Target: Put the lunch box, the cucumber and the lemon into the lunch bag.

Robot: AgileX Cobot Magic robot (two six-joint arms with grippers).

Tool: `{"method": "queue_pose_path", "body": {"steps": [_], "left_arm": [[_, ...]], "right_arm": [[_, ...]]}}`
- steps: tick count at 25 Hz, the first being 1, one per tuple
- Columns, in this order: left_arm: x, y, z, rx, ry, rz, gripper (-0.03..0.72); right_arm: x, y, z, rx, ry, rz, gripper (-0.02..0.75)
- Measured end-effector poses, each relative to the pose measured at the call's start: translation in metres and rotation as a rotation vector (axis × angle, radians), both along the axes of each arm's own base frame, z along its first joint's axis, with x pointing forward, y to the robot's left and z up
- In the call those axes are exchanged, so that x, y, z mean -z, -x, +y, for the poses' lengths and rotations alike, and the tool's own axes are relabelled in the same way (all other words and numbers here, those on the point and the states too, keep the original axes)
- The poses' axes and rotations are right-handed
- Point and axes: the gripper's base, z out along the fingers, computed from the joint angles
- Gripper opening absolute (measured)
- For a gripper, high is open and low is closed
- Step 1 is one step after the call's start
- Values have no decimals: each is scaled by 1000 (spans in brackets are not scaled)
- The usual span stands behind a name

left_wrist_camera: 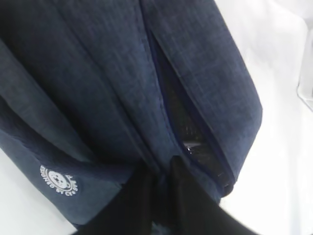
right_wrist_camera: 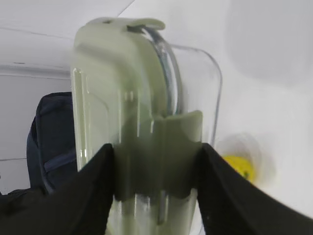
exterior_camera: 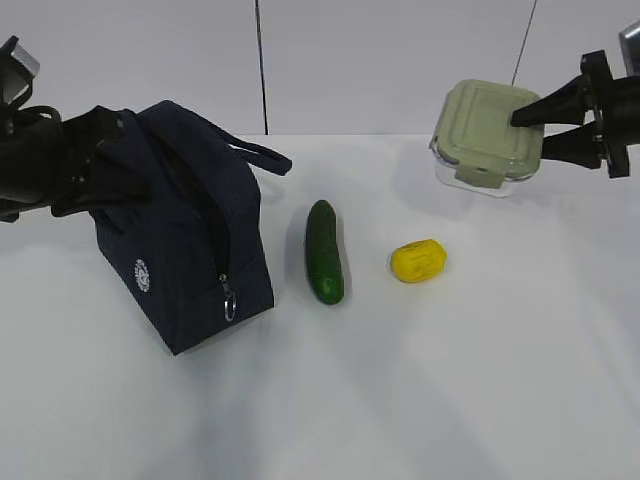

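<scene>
- Lunch box (exterior_camera: 487,135): held off the table (exterior_camera: 480,380) at far right, tilted. Right gripper (right_wrist_camera: 156,161) clamps it across lid and base; fingers (right_wrist_camera: 73,196) on both flat faces.
- Handling: box looks rigid w/ smooth clear walls, so prob. slippery. Green lid (right_wrist_camera: 122,63) clips on, so a squeeze across lid + base seems the safest hold. Looks empty, likely light.
- Lunch bag (exterior_camera: 185,240): stands at left of table, zipper slit along its top partly open. Soft fabric, will sag and shift if pushed; needs holding wide for the box.
- Left gripper (left_wrist_camera: 164,191): jaws pinched together on the bag's fabric by the zipper edge, as far as the wrist view shows.
- Cucumber (exterior_camera: 324,251): lies on table between bag and lemon, apart from both. Smooth, firm, may roll; grab across the middle.
- Lemon (exterior_camera: 418,260): on table just right of cucumber. Small, oval, likely to roll; grip across the short axis.
- Hard to tell: how wide the bag mouth is – only a dark slit shows. Left fingertips are lost against the dark fabric, most of that arm cut off by the frame edge. Box far side hidden; lemon only a blur beside the box in right wrist view.
</scene>
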Motion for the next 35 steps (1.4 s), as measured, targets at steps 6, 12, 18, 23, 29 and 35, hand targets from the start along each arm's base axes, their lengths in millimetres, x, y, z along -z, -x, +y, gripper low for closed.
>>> {"method": "queue_pose_path", "body": {"steps": [6, 12, 18, 23, 29, 35], "left_arm": [[2, 4, -2, 71, -26, 15, 21], [-3, 6, -4, 142, -41, 20, 20], [-26, -1, -6, 214, -80, -41, 20], [-29, 0, -7, 240, -90, -35, 20], [-29, 1, -7, 251, -96, -28, 20], [-28, 3, -7, 274, -109, -17, 20]], "right_arm": [[-1, -2, 35, -77, -10, 0, 377], [-2, -3, 54, -106, -31, 14, 377], [-21, 2, 72, -134, -46, -23, 377], [-35, 3, 86, -163, -63, -49, 377], [-49, 3, 120, -243, -61, -92, 377], [-56, 8, 155, -316, -82, -109, 377]]}}
